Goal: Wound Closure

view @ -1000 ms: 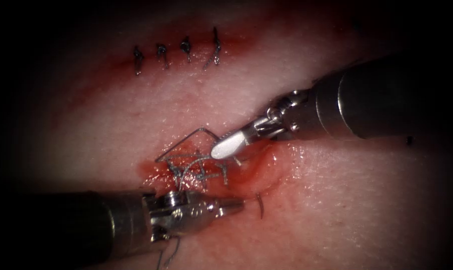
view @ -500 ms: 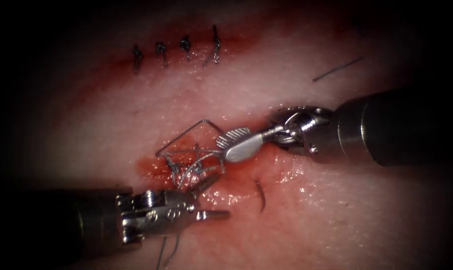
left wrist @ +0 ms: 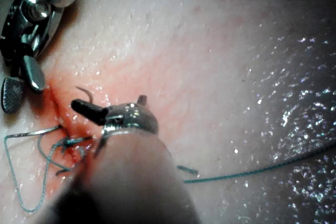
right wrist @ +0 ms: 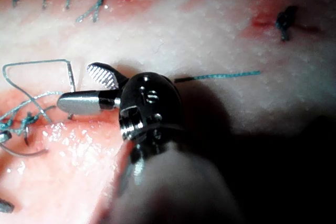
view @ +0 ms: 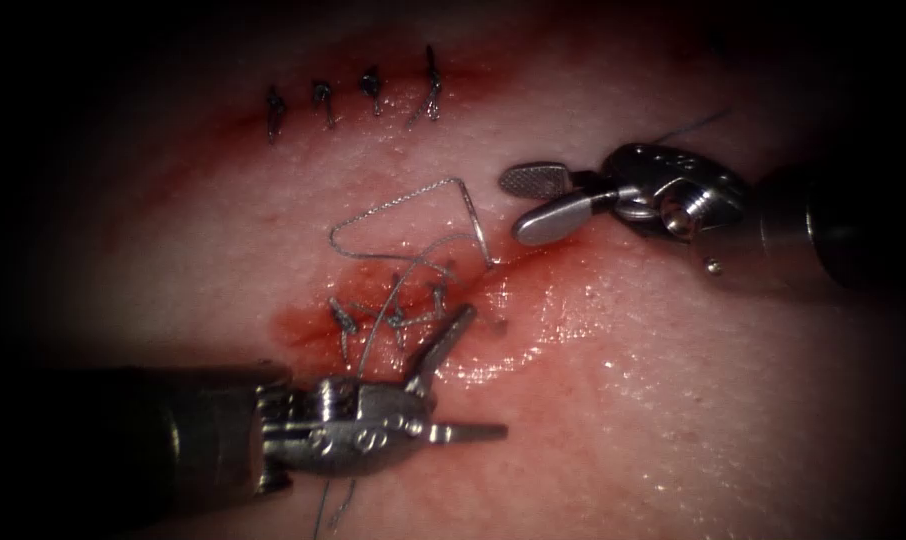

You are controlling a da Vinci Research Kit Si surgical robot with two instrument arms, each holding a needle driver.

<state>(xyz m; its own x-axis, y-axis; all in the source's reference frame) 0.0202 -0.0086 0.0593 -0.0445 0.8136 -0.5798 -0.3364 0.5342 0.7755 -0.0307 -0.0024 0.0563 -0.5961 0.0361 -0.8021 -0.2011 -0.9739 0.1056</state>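
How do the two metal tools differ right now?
The left tool enters from the lower left, the right tool from the right. The left tool's fingers gape wide, one reaching among the thread over the stitched cut; the right tool's fingers spread less and sit right of the thread loop. Shared: both are open and hold nothing. What looks like the needle lies by the left tool; whether it is in the tissue is unclear.
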